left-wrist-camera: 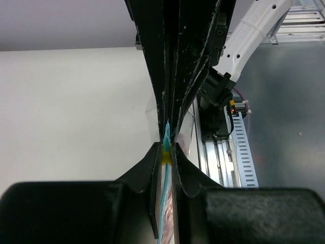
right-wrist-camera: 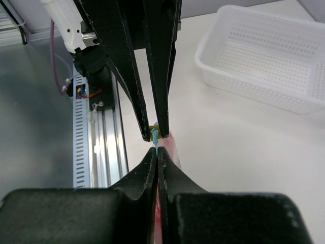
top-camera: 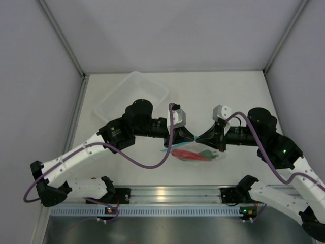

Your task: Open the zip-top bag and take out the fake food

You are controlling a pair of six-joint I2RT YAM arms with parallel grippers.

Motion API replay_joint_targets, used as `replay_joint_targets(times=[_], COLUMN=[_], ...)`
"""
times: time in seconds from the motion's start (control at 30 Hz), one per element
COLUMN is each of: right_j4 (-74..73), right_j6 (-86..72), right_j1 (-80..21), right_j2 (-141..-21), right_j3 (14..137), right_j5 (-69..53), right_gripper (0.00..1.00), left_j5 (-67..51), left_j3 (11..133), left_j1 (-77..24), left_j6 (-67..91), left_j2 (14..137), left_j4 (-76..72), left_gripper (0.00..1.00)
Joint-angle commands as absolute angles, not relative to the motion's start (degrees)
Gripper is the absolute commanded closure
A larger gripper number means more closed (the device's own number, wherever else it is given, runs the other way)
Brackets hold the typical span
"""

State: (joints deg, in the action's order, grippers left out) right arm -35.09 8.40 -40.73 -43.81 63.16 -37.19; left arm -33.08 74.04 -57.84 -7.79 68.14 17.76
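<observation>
Scene: two arms meet tip to tip over the middle of a white table (top-camera: 233, 96), fingers pointing at each other.
Left gripper (left-wrist-camera: 166, 150): jaws drawn in tight on the top edge of the zip-top bag (top-camera: 199, 153). Only a thin slot remains between the pads, and the teal zip strip (left-wrist-camera: 163, 203) runs through it.
Right gripper (right-wrist-camera: 156, 151): jaws pressed together from the opposite side. Reddish plastic shows in the seam between them, and the teal tip of the strip pokes out just past the fingertips.
Yellow tab (left-wrist-camera: 166, 156): a small yellow piece sits on the strip at the point where the two sets of fingertips come together.
Bag: near the table's centre, directly under and just to the near side of the meeting grippers, its body spreading towards the right. Whether it rests on the surface or hangs free cannot be told.
Fake food (top-camera: 195, 155): inside the bag. A red pepper (top-camera: 187, 154) lies lengthwise across it, and a green pepper (top-camera: 209, 151) is at its right end. How many green ones there are cannot be made out from above.
Tub (top-camera: 133, 96): a pale rectangular container with perforated walls, set at the far left and well apart from the bag.
Rail (top-camera: 167, 193): a metal mounting strip along the near edge, carrying both arm bases.
</observation>
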Motion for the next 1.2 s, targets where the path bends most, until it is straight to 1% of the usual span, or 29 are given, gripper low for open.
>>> replay_joint_targets(times=[0.0,0.17,0.43,0.67,0.83,1.17], right_j4=[-29.01,-29.44,-33.3,-37.26,-37.44,-35.77], right_j6=[7.21,6.68,7.03,8.0,7.65,7.12], right_j1=[-41.75,-41.66,-41.66,-41.75,-41.66,-41.66], right_j2=[-41.66,-40.61,-38.76,-36.39,-34.1,-34.28], right_j3=[65.3,66.27,69.95,73.29,73.83,71.81], right_j5=[-34.63,-32.09,-26.55,-20.93,-16.09,-20.3], right_gripper=[1.0,1.0,1.0,1.0,1.0,1.0], left_j5=[-34.63,-35.77,-38.14,-41.3,-45.51,-44.83], left_j3=[72.6,71.2,63.99,58.02,54.15,52.56], left_j1=[-55.91,-53.53,-50.36,-44.84,-41.58,-41.04], left_j6=[-7.56,-8.96,-10.02,-7.82,-5.19,-4.13], left_j2=[67.59,66.1,63.02,61.09,60.91,59.59], left_j4=[16.7,16.61,16.44,12.48,7.74,6.94], left_gripper=[1.0,1.0,1.0,1.0,1.0,1.0])
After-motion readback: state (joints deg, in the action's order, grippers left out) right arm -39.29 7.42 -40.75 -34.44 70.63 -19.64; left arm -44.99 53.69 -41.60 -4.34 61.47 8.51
